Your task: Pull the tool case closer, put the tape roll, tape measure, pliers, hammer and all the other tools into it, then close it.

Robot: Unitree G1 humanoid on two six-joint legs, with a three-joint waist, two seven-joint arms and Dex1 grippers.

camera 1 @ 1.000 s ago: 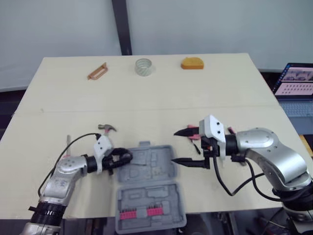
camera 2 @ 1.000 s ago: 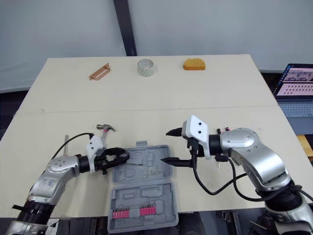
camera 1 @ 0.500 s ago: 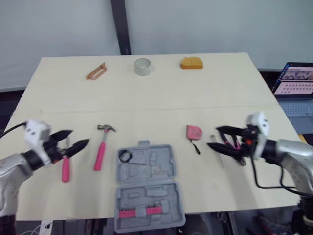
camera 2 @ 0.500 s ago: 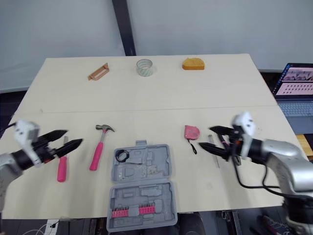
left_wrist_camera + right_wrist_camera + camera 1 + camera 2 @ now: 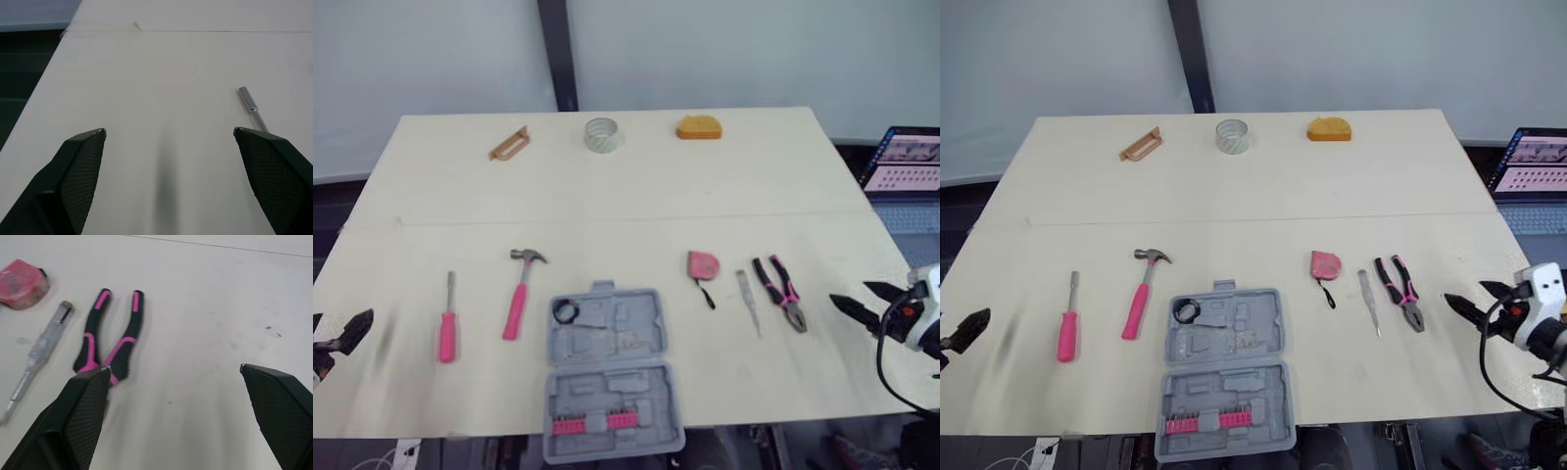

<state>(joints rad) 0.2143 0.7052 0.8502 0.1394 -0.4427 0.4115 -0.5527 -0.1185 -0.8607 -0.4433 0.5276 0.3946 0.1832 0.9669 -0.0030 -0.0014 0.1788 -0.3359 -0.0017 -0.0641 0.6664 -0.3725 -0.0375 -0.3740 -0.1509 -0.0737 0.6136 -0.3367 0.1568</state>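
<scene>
**Current step.** The tool case [image 5: 612, 382] lies open at the table's [image 5: 607, 211] near edge, so the pull appears complete. Loading has barely begun: a small black ring [image 5: 564, 312] sits in its far left corner.

From the case:
- hammer [image 5: 519, 294] at 10 o'clock
- screwdriver [image 5: 445, 323] at 9 o'clock
- tape measure [image 5: 702, 264] at 1 o'clock
- tester pen [image 5: 749, 302] and pliers [image 5: 781, 294] at 2 o'clock
- tape roll [image 5: 601, 133] at 12 o'clock, well apart, near the far edge

**End effector state.** The left end effector [image 5: 168, 130] and the right end effector [image 5: 174, 367] are both spread wide and empty.

**Next move (a judgement).** Pick up a first tool. The pliers lie nearest the right end effector – it must advance, straddle the handles and close.

**Change.** One second ago both end effectors stood at the case's sides. They have since withdrawn to the table's left and right edges – case and tools have stayed put.
</scene>
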